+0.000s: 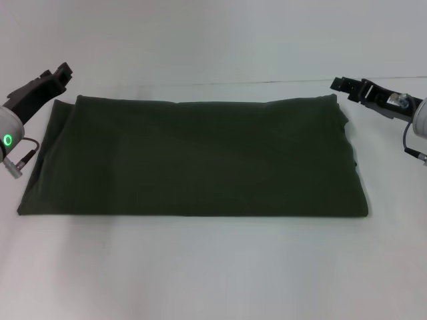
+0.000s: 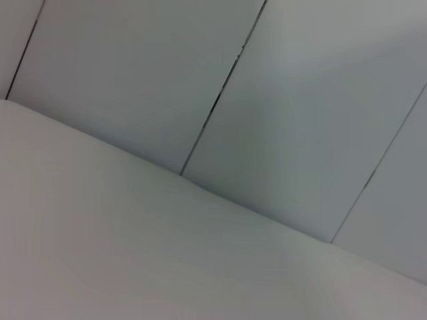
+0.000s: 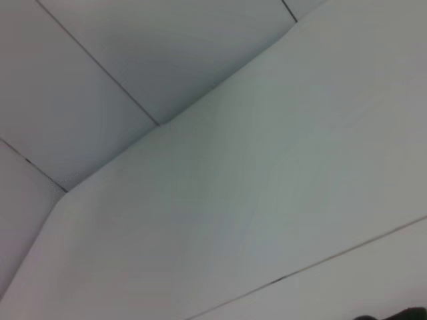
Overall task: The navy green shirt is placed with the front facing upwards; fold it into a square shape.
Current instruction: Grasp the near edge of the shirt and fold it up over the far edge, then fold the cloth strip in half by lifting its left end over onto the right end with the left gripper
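1. Head view shows the navy green shirt (image 1: 193, 160) lying flat on the white table (image 1: 213, 273), folded into a wide rectangle with only plain dark olive cloth facing up; no print or collar shows.
2. Its near edge runs straight, and its right side shows layered folded edges.
3. The left gripper (image 1: 57, 77) hovers just beyond the shirt's far left corner, off the cloth, with nothing in its grasp; how far its fingers are parted cannot be told.
4. The left arm reaches in from the left edge, a green light glowing on its wrist.
5. The right gripper (image 1: 347, 85) hangs just beyond the shirt's far right corner, pointing inward and holding nothing; its opening cannot be told either.
6. The shirt lies between the two grippers, on their near side.
7. Both wrist views show only pale panelled wall and white surface.
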### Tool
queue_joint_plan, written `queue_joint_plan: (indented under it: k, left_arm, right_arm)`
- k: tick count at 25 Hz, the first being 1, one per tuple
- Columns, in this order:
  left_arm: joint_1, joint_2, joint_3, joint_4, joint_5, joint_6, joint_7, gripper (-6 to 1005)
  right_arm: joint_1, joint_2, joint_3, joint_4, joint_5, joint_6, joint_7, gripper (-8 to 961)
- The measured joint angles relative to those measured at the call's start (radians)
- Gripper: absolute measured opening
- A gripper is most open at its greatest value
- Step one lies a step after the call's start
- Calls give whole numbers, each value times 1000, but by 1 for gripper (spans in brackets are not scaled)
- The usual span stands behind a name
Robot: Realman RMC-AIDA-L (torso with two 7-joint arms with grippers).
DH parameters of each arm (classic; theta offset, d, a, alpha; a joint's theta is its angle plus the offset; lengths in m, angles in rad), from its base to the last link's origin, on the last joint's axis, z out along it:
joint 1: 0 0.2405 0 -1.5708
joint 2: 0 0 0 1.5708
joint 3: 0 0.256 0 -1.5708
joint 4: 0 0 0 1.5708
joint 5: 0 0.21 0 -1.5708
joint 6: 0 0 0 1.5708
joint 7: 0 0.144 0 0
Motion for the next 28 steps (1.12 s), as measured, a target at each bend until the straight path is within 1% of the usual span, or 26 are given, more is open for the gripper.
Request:
queue_joint_plan:
  k: [5,7,8,10,12,13,14,17,18,19,21,23,26,28]
  left_arm:
    - [8,0,-4,-2,-21,-3,-1,429]
    - [16,0,-4,-2,-33,6,-5,490]
    - [22,0,-4,-3,-36,18,-12,521]
    - [39,2,7,-1,-25,48,-70,558]
    - [63,11,42,18,16,94,-173,596]
    - [84,20,71,38,61,136,-255,614]
    - [101,26,83,55,98,178,-317,633]
    - [148,45,90,131,239,325,-506,635]
    - [162,50,87,162,295,377,-570,636]
    - [171,54,86,195,350,415,-623,637]
    - [185,66,78,259,474,494,-727,638]
    - [186,77,61,298,575,547,-783,640]
    - [175,88,45,328,685,583,-792,641]
    - [164,99,43,360,761,607,-763,640]
  right_arm:
    - [-21,-6,5,4,64,-8,-20,574]
    - [-39,-9,8,4,101,-11,-20,617]
    - [-60,-12,7,0,137,-22,-20,638]
    - [-72,-16,6,-3,149,-39,-19,716]
    - [-98,-33,4,-4,157,-88,-11,794]
    - [-111,-45,2,-1,155,-123,-3,833]
    - [-127,-62,1,3,148,-170,10,872]
    - [-166,-103,-11,7,107,-288,69,909]
    - [-185,-124,-24,7,67,-350,114,921]
    - [-185,-124,-24,7,67,-350,114,934]
    - [-198,-137,-33,7,25,-396,150,946]
    - [-202,-140,-39,7,-16,-423,168,946]
    - [-197,-135,-44,7,-73,-435,178,946]
    - [-192,-129,-47,7,-93,-432,178,946]
